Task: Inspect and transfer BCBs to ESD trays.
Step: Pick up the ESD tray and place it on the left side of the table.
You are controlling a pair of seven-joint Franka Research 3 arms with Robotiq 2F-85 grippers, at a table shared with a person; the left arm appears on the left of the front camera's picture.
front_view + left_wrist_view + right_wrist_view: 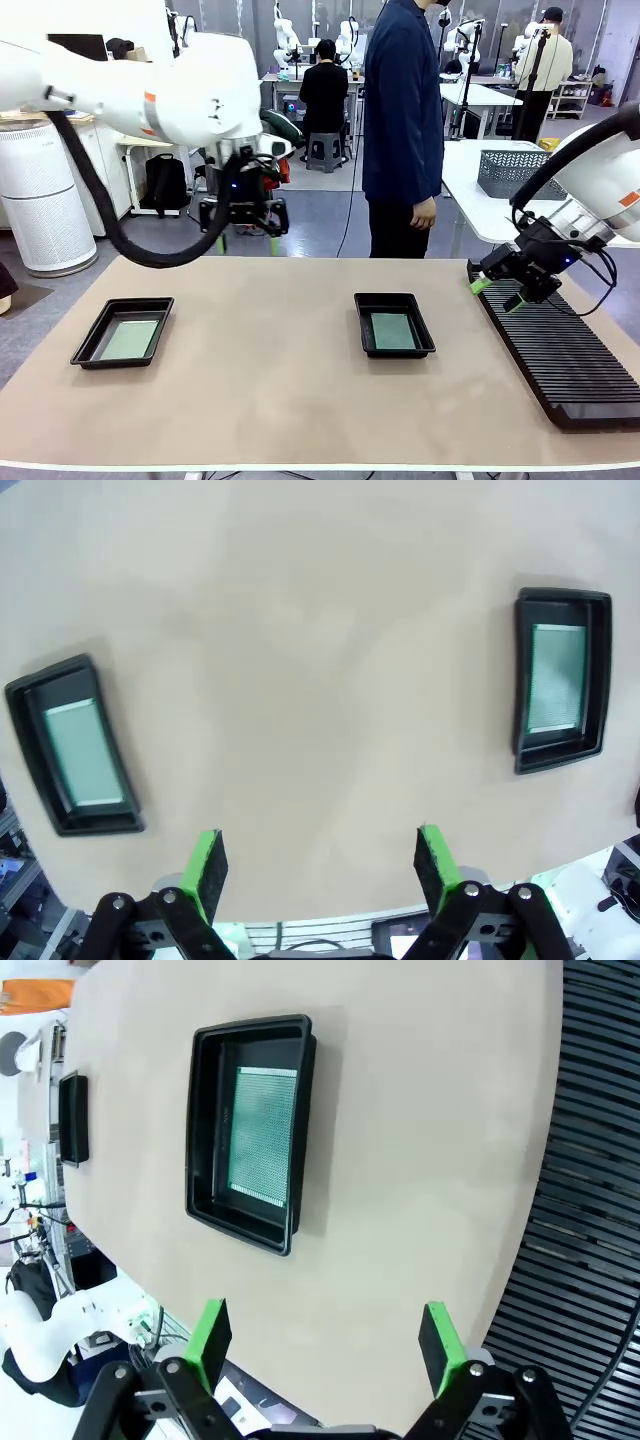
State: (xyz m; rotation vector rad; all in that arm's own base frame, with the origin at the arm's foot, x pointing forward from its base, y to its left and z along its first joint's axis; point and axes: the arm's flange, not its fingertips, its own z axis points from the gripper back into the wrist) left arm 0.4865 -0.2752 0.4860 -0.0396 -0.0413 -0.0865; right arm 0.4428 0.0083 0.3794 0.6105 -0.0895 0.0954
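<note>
While both tools [318, 865] [327, 1345] gape wide and empty, two trays [84, 352] [361, 315] hold two boards [129, 340] [392, 331] — one each.

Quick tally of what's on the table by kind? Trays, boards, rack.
ESD trays: 2, left tray and middle tray
BCBs: 2, one board in the left tray, one board in the middle tray
Black slotted rack: 1, along the table's right edge
Total: 5
</note>
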